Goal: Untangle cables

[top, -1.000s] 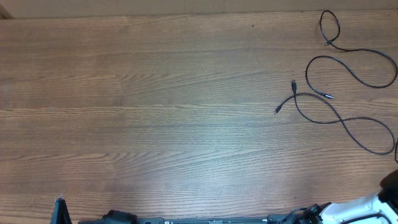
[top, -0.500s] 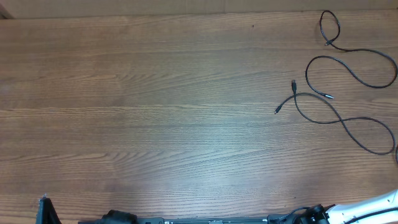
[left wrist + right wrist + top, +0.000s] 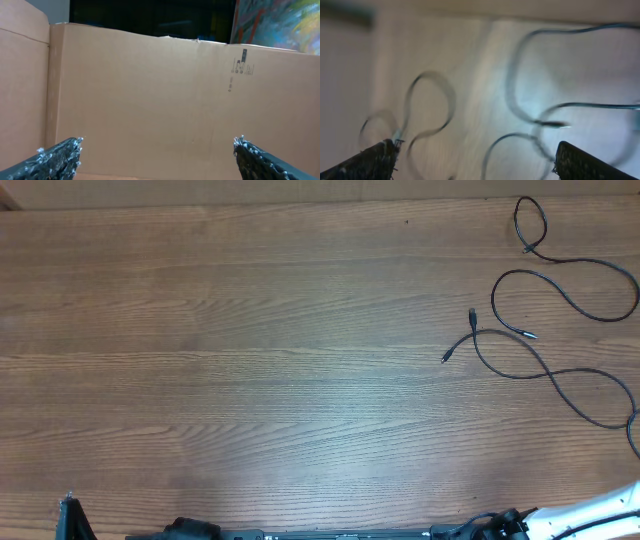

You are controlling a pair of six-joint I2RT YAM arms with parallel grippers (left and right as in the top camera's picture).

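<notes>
- Right arm moved down toward the desk; right hand (image 3: 475,157) was spread, empty.
- Left hand (image 3: 157,152) was parked spread, empty.
- Cables (image 3: 478,332) lay crossed at the far right, likely unfinished.

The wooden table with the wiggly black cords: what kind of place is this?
Probably a robot practice bench in a lab or workshop: a wood-grain table, thin black cables laid out on it, and a plain cardboard wall.
</notes>
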